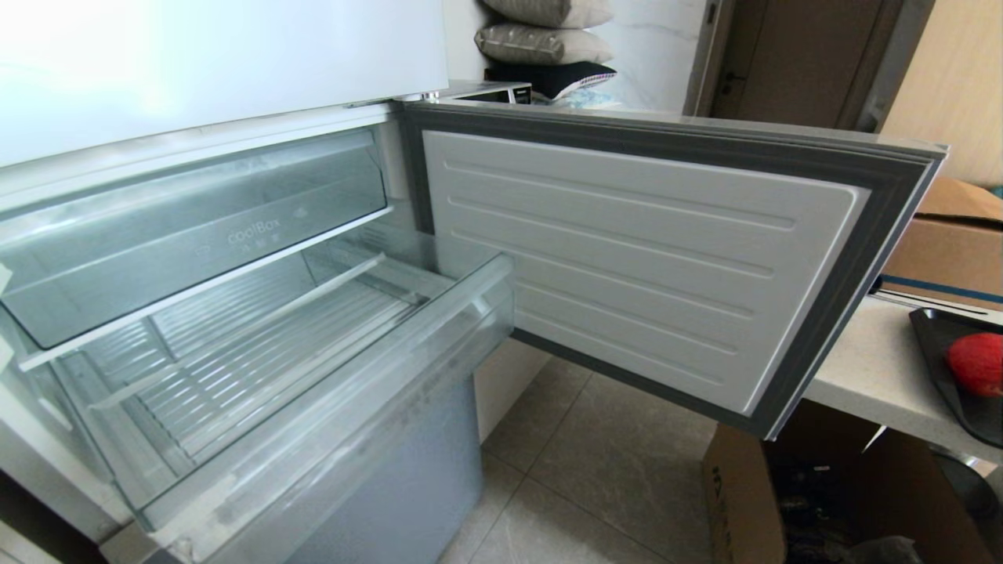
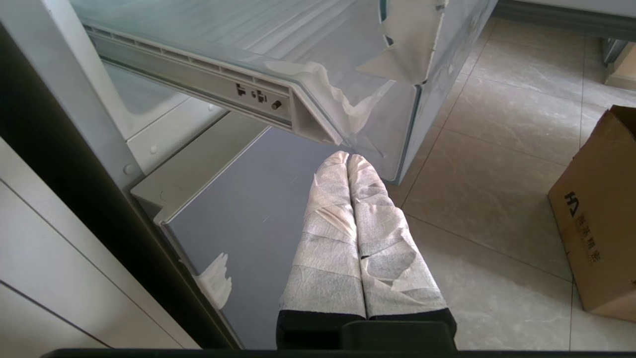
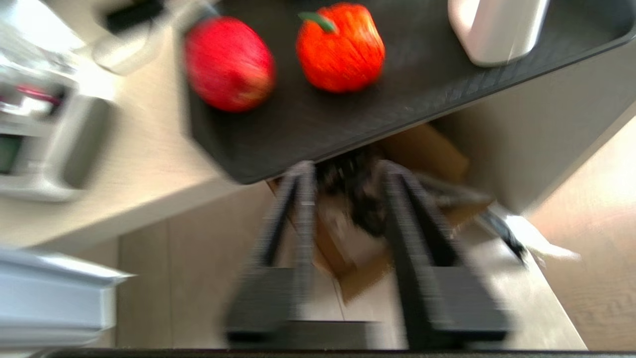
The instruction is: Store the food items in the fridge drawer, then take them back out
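The fridge drawer (image 1: 337,403) stands pulled out with nothing on its ribbed floor. A smooth red apple (image 3: 228,62) and a bumpy orange pumpkin-like fruit (image 3: 340,47) lie side by side on a black tray (image 3: 397,114) on the counter. In the head view only the apple (image 1: 975,362) shows, at the far right. My right gripper (image 3: 348,169) is open and holds nothing; it hangs just short of the tray's near edge, apart from both fruits. My left gripper (image 2: 348,156) is shut, its tape-wrapped fingers pressed together below the drawer's corner (image 2: 348,74).
The clear coolBox bin (image 1: 196,235) sits above the drawer. The open fridge door (image 1: 627,258) stands between the drawer and the pale counter (image 1: 870,368). A white container (image 3: 497,30) shares the tray. A cardboard box (image 1: 744,501) stands on the tiled floor under the counter.
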Robot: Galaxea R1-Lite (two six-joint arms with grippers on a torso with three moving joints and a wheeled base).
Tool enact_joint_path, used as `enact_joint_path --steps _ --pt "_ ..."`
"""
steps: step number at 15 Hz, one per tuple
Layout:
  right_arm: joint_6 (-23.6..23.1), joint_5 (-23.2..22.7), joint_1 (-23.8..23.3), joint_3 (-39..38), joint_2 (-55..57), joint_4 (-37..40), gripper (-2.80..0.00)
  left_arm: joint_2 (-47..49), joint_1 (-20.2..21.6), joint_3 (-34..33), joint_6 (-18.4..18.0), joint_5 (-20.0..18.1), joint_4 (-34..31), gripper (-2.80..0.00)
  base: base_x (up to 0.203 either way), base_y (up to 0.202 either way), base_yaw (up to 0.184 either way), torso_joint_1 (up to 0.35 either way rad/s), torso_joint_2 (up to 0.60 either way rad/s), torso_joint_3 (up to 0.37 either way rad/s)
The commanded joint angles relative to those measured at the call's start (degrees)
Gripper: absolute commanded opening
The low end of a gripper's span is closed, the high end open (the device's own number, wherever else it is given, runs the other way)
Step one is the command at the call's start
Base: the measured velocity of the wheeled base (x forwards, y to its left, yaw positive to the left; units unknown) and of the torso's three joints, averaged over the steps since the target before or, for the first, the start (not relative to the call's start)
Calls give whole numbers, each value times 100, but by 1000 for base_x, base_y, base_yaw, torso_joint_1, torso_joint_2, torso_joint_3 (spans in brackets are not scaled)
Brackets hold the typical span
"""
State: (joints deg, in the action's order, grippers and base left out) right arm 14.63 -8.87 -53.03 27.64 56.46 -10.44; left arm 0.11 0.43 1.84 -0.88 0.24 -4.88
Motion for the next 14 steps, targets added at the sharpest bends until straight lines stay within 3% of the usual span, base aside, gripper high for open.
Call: enact_joint_path --steps 1,4,8,14 --pt "-142 -200 -215 61 1166 -191 0 -2 1 0 0 2 -5 -280 0 0 0 0 0 0" --pt "-780 -657 237 163 1770 -415 0 -2 1 0 0 2 -5 -280 0 0 0 0 0 0" --pt "-1770 -959 328 357 2065 -384 0 -2 1 0 0 2 -3 -280 0 0 0 0 0 0" --pt "-2072 -618 77 974 2582 -380 0 -2 1 0 0 2 -1 -280 0 0 0 0 0 0"
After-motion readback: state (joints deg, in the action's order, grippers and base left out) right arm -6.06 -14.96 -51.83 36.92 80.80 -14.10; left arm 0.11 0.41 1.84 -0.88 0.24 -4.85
